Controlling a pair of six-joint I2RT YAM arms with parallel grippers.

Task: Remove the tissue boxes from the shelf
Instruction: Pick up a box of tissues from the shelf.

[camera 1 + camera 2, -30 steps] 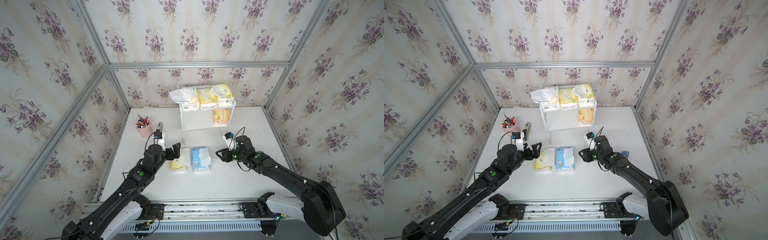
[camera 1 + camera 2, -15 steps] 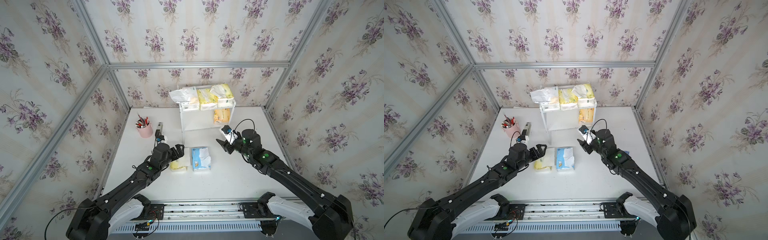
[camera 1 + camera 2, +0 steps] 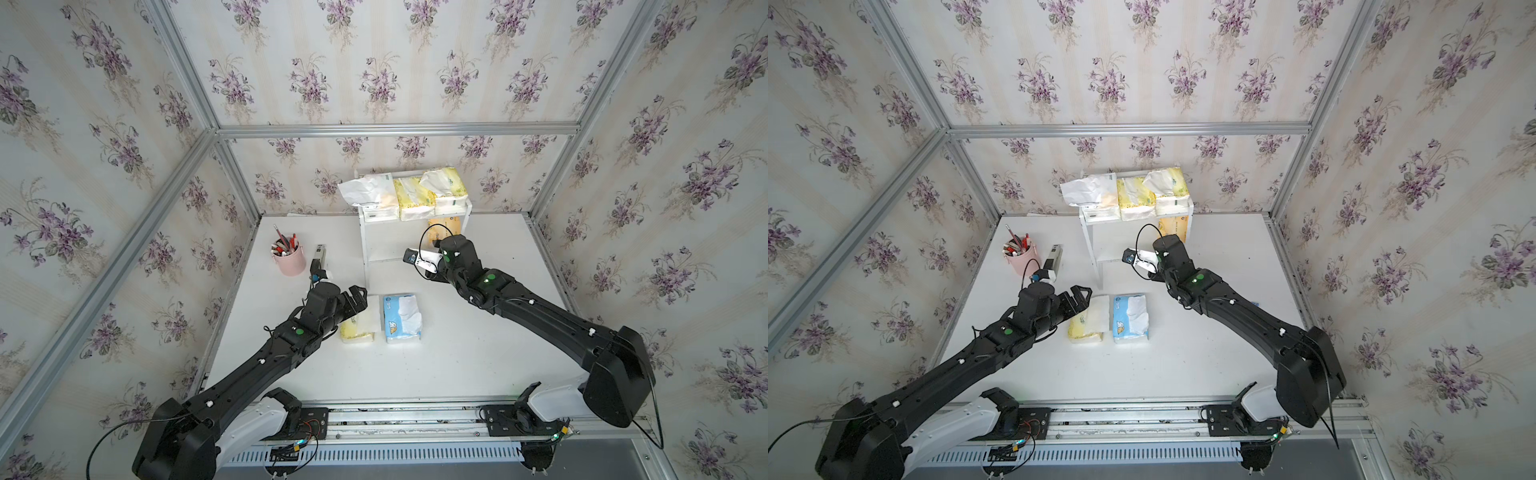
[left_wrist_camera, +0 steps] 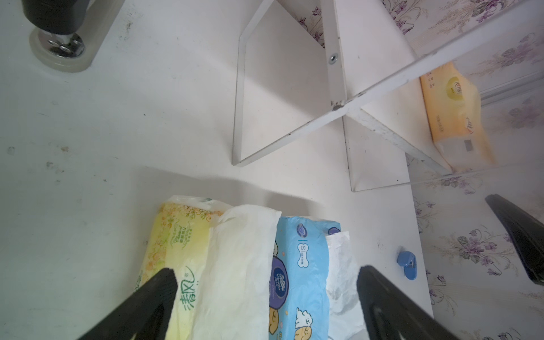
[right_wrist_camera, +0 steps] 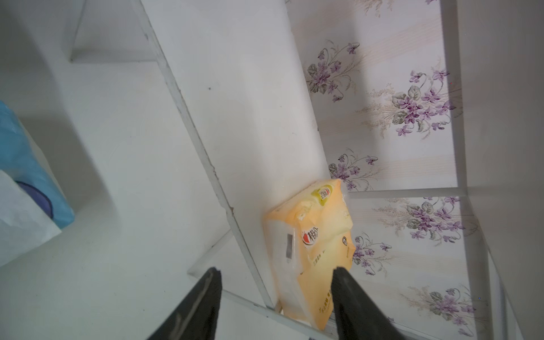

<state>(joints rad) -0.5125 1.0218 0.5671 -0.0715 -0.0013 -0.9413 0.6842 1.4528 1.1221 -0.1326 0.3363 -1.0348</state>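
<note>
A: Counting the tissue packs, what do you get?

B: Six, all soft plastic-wrapped bricks. Three sit side by side on the top board of the shelf [image 3: 363, 237]: a white pack [image 3: 368, 191], a middle yellow pack [image 3: 413, 199] and an end yellow pack [image 3: 446, 187] toward the right arm. Crumpled white tissue sticks up from each.

A: And lower down?

B: One orange pack [image 5: 321, 244] stands on the lower board, at the end by the right arm. Two more lie on the counter [image 3: 457, 365] in front of the shelf, touching side by side: a counter yellow pack [image 3: 357, 330] and a blue-and-white pack [image 3: 401, 318], each with a white sheet out.

A: The arms?

B: The left end effector [image 4: 266, 272] hangs just above that pair, fingers spread wide, gripping nothing. The right end effector [image 5: 276, 270] points into the lower tier, fingers apart. The orange pack lies between and beyond them, not clamped. One fingertip overlaps the pack's edge in the wrist view; I cannot tell if it touches.

A: Anything hard to see?

B: In both top views the right wrist covers its own jaws and part of the orange pack. The left arm covers an edge of the counter yellow pack. Print on the top packs is too small to read. There is one pink pen cup [image 3: 289, 262], and a small blue object [image 4: 407, 265] near the counter edge that I cannot identify.
</note>
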